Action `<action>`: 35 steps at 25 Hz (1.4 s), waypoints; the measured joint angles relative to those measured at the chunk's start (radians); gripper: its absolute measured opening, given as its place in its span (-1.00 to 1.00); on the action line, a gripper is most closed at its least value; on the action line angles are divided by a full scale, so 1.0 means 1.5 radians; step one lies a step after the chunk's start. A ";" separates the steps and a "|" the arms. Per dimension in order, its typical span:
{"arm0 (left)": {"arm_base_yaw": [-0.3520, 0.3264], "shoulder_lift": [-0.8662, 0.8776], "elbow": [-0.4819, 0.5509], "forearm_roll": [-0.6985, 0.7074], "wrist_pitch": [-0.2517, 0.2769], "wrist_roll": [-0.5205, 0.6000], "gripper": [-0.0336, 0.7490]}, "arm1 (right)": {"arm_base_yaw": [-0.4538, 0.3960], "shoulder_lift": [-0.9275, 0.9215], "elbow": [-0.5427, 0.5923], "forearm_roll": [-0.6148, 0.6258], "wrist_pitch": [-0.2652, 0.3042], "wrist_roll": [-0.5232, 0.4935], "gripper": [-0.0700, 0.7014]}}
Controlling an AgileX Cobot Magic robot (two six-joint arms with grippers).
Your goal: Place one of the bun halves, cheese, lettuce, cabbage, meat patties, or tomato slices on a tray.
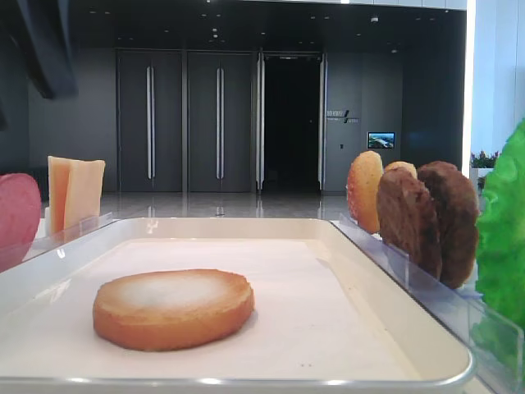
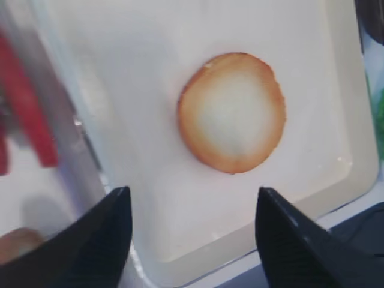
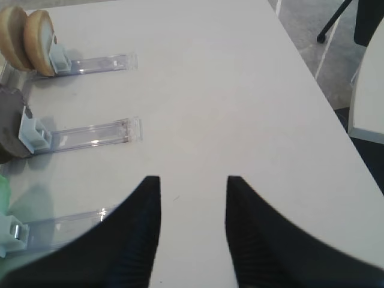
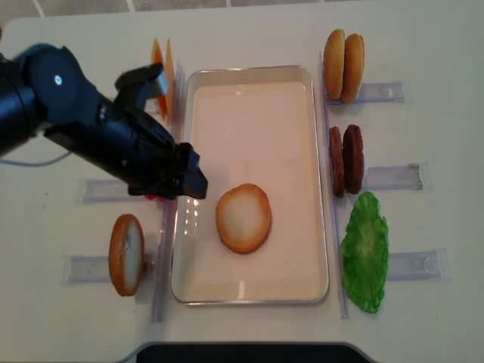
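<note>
On the cream-white tray [image 4: 250,286], a single bun half [image 4: 243,218] was seen lying flat with its pale toasted face up, toward the near end and slightly left of the middle. It was touched by nothing. The left gripper [image 4: 190,172] was held above the tray's left rim, just left of and a little beyond the bun, with its jaws spread wide apart and nothing between them; in the left wrist view the two dark fingers [image 2: 101,246] were seen on either side of open tray floor, the bun lying beyond them.

Left of the tray, cheese slices [image 4: 161,72] were stood on edge at the far end, and another bun half [image 4: 126,254] was stood in a clear rack at the near end. A red item [image 1: 18,217], probably a tomato slice, was partly hidden under the left arm.

Right of the tray, two bun halves [image 4: 344,66] were racked at the far end, two meat patties [image 4: 345,159] in the middle, and the lettuce [image 4: 366,251] nearest.

The right gripper [image 3: 193,198] was seen only from its own wrist camera, over bare table right of the racks, its jaws apart and empty.
</note>
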 joint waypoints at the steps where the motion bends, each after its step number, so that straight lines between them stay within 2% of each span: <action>1: 0.000 -0.016 -0.020 0.053 0.026 -0.034 0.34 | 0.000 0.000 0.000 0.000 0.000 0.000 -0.08; 5: 0.000 -0.069 -0.080 0.211 0.117 -0.113 0.34 | 0.000 0.000 0.000 0.000 0.000 0.000 -0.08; 9: 0.000 -0.083 -0.105 0.311 0.200 -0.147 0.34 | 0.000 0.000 0.000 0.000 0.000 0.000 -0.08; 12: 0.011 -0.083 -0.105 0.345 0.234 -0.152 0.34 | 0.000 0.000 0.000 0.000 0.000 0.000 -0.08; 16: 0.078 -0.083 -0.105 0.350 0.245 -0.123 0.28 | 0.000 0.000 0.000 0.000 0.000 0.000 -0.08; 21: 0.210 -0.082 -0.105 0.359 0.266 -0.095 0.23 | 0.000 0.000 0.000 0.000 0.000 0.000 -0.08; 23: 0.244 -0.082 -0.105 0.359 0.269 -0.085 0.22 | 0.000 0.000 0.000 0.000 0.000 0.000 -0.08; 30: 0.256 -0.099 -0.099 0.316 0.271 -0.034 0.22 | 0.000 0.000 0.000 0.000 0.000 0.000 -0.08; 35: 0.256 -0.215 -0.023 0.277 0.271 -0.004 0.22 | 0.000 0.000 0.000 0.000 0.000 0.000 -0.08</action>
